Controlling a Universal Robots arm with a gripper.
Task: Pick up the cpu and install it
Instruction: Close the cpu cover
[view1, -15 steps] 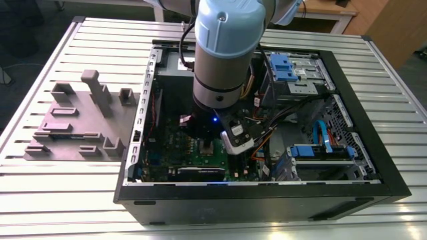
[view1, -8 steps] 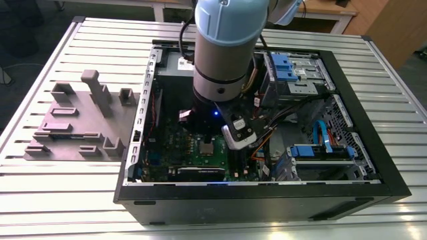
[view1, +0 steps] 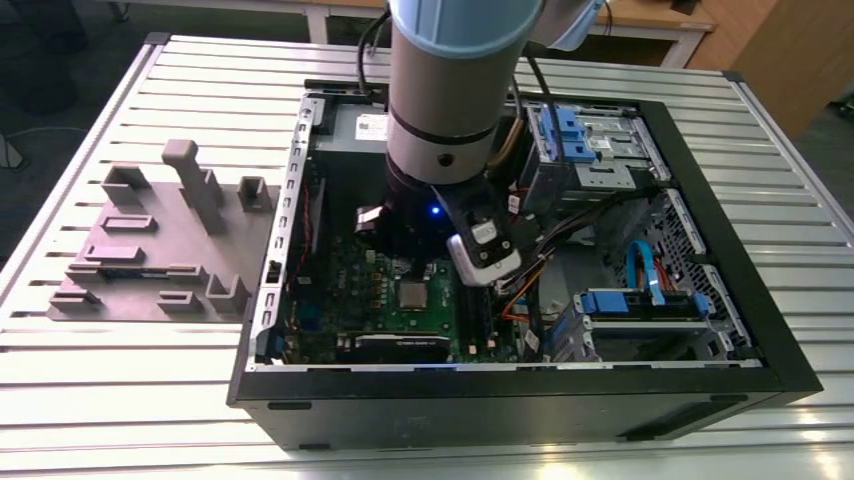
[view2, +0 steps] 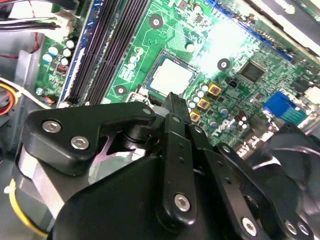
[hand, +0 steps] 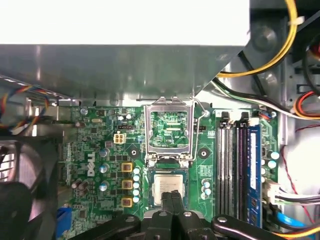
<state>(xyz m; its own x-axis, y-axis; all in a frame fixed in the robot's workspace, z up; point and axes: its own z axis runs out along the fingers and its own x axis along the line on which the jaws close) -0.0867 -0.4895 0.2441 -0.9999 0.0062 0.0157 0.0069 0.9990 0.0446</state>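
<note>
Your jaws are drawn together, tips meeting, with nothing seen clamped between them. In the first wrist view the cpu (hand: 169, 182) lies flat in its socket on the green motherboard (hand: 95, 145), directly beneath the jaws, whose tips overlap its nearer edge; whether they touch it cannot be told. The socket's hinged metal frame (hand: 169, 131) stands open just beyond the cpu, on the side away from the jaws. The memory slots (hand: 232, 165) run alongside the socket, off to one side of the jaws. In the exterior view the arm (view1: 454, 90) reaches down into the open computer case (view1: 534, 410), which lies on the slatted table (view1: 134, 400). The purple-grey tray (view1: 147, 250) sits outside the case, well apart from the jaws.
</note>
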